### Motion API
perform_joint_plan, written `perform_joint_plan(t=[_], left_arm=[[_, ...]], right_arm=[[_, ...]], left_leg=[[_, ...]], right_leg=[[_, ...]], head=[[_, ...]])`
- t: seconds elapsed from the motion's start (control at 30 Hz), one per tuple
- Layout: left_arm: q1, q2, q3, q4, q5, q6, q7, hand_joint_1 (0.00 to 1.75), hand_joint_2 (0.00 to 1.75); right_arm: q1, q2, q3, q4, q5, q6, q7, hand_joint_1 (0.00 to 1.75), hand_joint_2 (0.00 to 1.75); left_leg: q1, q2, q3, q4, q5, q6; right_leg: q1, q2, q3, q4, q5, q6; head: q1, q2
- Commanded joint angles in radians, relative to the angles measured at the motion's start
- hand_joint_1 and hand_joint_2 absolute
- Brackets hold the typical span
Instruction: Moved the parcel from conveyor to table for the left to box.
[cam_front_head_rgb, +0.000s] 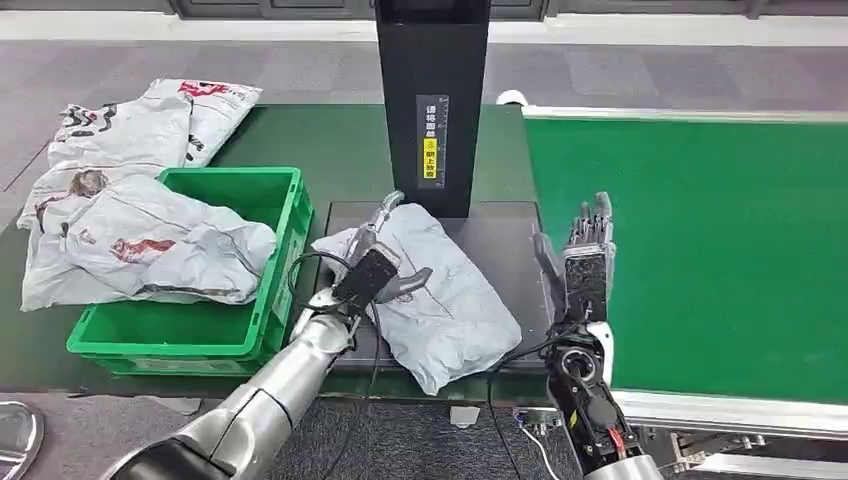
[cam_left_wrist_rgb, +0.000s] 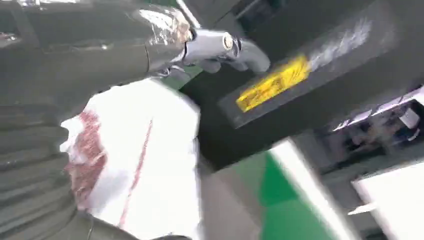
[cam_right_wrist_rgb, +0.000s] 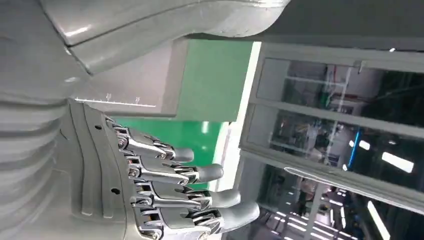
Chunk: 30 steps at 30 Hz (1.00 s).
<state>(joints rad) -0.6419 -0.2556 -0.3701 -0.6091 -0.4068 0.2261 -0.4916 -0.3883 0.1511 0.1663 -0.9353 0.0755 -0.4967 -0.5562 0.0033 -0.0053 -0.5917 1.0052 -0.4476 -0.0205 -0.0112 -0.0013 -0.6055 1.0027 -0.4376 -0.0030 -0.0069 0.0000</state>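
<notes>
Parcel (cam_front_head_rgb: 440, 295) is off the green conveyor (cam_front_head_rgb: 700, 250) and lies on the dark plate (cam_front_head_rgb: 510, 250) of the bench, at the foot of the black scanner post (cam_front_head_rgb: 432, 100), so I log the conveyor-to-bench leg as done. My right robot hand (cam_front_head_rgb: 580, 255) stands at roughly 3 o'clock from the parcel, apart from it, fingers straight and spread, holding nothing; the right wrist view confirms extended fingers with nothing between them. My left robot hand (cam_front_head_rgb: 375, 265) is over the parcel's 9 o'clock edge, resting on or just above the grey wrap; the left wrist view is blurred and shows white film with red print close under the palm, but I cannot tell whether the fingers have closed on it. Green crate (cam_front_head_rgb: 285, 200) sits at 9 o'clock from the parcel, just beside the plate, with one grey mailer (cam_front_head_rgb: 160, 245) draped over its rim and more mailers (cam_front_head_rgb: 130, 130) piled at 10 o'clock. Remaining, by my judgement: left robot hand secures the parcel and carries it into the crate.
</notes>
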Motion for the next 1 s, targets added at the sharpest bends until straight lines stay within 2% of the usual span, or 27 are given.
perform_joint_plan(t=[0.03,0.27,0.37,0.4,0.43,0.57,0.77,0.83,0.87,1.0], left_arm=[[-0.091,0.02,-0.279,0.299,-0.303,-0.162,0.244,0.0,1.75],[-0.093,0.02,-0.285,0.303,-0.329,-0.189,0.257,0.0,1.75],[-0.091,0.015,-0.283,0.326,-0.378,-0.313,0.306,0.0,1.75],[-0.091,0.015,-0.291,0.327,-0.39,-0.321,0.308,0.19,1.75],[-0.088,0.013,-0.284,0.327,-0.388,-0.318,0.308,1.75,1.75],[-0.092,0.013,-0.255,0.319,-0.38,-0.325,0.284,1.75,1.75],[-0.103,0.007,-0.113,0.253,-0.293,-0.213,0.208,1.75,1.75],[-0.121,0.001,-0.075,0.218,-0.265,-0.165,0.187,1.75,1.75],[-0.131,0.004,-0.061,0.182,-0.267,-0.095,0.177,1.75,1.75],[-0.175,0.016,-0.023,0.083,-0.279,0.062,0.212,1.75,1.75]], right_arm=[[-0.034,0.004,-0.109,0.03,0.063,0.025,0.037,0.0,1.75],[-0.027,0.011,-0.111,0.018,0.075,0.027,0.04,0.0,1.75],[-0.013,0.019,-0.11,-0.015,0.109,0.037,0.052,0.0,1.75],[-0.012,0.02,-0.106,-0.02,0.115,0.04,0.056,0.0,1.75],[-0.004,0.022,-0.102,-0.033,0.122,0.036,0.058,0.0,1.75],[0.03,0.02,-0.087,-0.092,0.158,0.039,0.086,0.0,1.75],[0.052,0.021,-0.097,-0.148,0.192,0.058,0.119,0.0,1.75],[0.049,0.023,-0.1,-0.151,0.198,0.054,0.126,0.0,1.75],[0.053,0.023,-0.103,-0.157,0.202,0.051,0.127,0.0,1.75],[0.084,0.027,-0.101,-0.186,0.21,0.042,0.116,0.0,1.75]], left_leg=[[0.0,-0.002,0.003,-0.001,0.0,0.0],[0.0,0.001,0.003,-0.002,0.0,0.0],[0.0,0.002,0.005,-0.002,0.0,0.0],[0.0,0.002,0.005,-0.002,0.0,0.0],[0.0,0.001,0.004,-0.001,0.0,0.0],[0.0,0.002,0.009,-0.003,0.0,0.0],[0.0,0.002,0.009,-0.002,0.0,0.001],[0.0,0.002,0.008,-0.002,0.0,0.001],[0.0,0.001,0.007,-0.001,0.001,0.002],[0.001,0.0,0.005,0.0,0.001,0.002]], right_leg=[[0.0,-0.002,0.003,-0.002,0.0,0.0],[0.0,0.0,0.003,-0.001,0.0,0.0],[0.0,0.001,0.005,-0.002,0.001,0.0],[0.0,0.001,0.005,-0.002,0.0,0.0],[0.0,0.001,0.004,-0.001,0.0,0.0],[0.0,0.001,0.009,-0.003,0.001,0.0],[0.0,0.001,0.01,-0.002,0.001,0.0],[0.0,0.0,0.009,-0.002,0.001,0.0],[0.0,0.0,0.008,-0.001,0.001,0.001],[0.001,-0.001,0.007,-0.001,0.001,0.0]], head=[[0.0,0.0],[0.0,0.0],[0.0,0.0],[0.0,0.0],[0.0,0.0],[0.0,0.0],[0.0,0.0],[0.0,0.0],[0.0,0.0],[0.0,0.0]])
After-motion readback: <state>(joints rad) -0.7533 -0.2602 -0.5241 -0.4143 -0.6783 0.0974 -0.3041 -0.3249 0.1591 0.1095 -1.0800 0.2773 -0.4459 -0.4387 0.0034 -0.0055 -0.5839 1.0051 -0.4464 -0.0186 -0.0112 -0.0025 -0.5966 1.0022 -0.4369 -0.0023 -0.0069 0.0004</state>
